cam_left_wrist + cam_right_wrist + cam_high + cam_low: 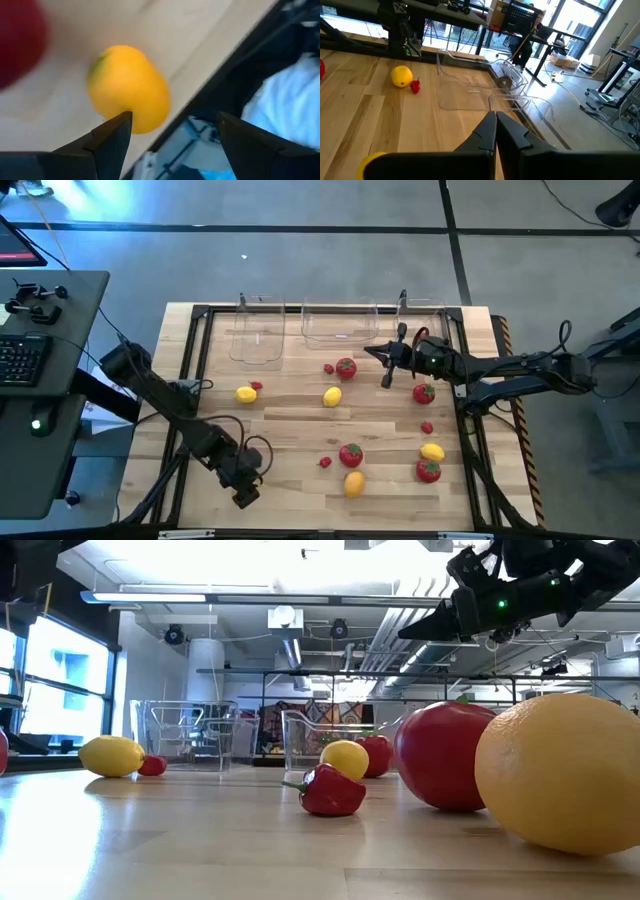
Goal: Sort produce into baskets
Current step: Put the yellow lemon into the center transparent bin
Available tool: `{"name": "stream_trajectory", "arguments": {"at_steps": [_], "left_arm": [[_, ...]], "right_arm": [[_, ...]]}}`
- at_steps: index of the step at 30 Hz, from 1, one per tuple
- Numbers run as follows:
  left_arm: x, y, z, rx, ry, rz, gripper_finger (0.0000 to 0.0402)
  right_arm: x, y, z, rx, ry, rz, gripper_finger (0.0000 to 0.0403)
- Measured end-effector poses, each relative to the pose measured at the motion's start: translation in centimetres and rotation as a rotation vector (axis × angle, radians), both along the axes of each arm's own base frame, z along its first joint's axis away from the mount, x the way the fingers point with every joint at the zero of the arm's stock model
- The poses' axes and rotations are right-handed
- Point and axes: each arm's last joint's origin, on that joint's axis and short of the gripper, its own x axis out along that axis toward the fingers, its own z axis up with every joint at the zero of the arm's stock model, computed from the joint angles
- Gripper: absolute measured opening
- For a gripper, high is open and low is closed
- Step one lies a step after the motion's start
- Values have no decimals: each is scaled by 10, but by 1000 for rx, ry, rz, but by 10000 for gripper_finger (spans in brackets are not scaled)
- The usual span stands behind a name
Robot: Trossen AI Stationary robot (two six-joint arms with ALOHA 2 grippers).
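Observation:
Toy produce lies scattered on the wooden table (290, 420): red tomatoes (346, 367) (350, 454), yellow fruits (246, 394) (332, 395), an orange fruit (354, 482) and small red berries (326, 462). Three clear bins (258, 330) (340, 323) (420, 320) stand in a row at the far edge. My left gripper (245, 492) is open and empty near the front edge, left of the orange fruit (127, 87). My right gripper (374, 352) is shut and empty, raised above the table (405, 635) near the middle bin (470, 85).
More tomatoes (424, 392) (428, 470), a yellow fruit (432, 451) and a berry (427, 427) lie on the right side. A black frame (200, 312) borders the table. A desk with a keyboard (20, 360) stands left of it.

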Motion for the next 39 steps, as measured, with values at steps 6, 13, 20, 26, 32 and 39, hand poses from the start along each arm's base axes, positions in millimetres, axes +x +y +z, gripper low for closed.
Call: {"name": "stream_trajectory", "arguments": {"at_steps": [6, 13, 20, 26, 32, 39], "left_arm": [[0, 8, 8, 83, 42, -50, 279], [-3, 8, 9, 135, 30, -65, 279], [-11, 0, 2, 180, 79, -60, 279], [-18, -11, -11, 211, 128, -79, 278], [-20, -18, -23, 246, 156, -113, 278], [-21, -21, -35, 248, 197, -222, 276]], "right_arm": [[0, 0, 0, 0, 0, 0, 1], [0, 0, 0, 0, 0, 1, 1], [0, 0, 0, 1, 0, 3, 1], [0, 0, 0, 0, 0, 3, 1], [0, 0, 0, 0, 0, 2, 1], [0, 0, 0, 0, 0, -1, 1]]}}
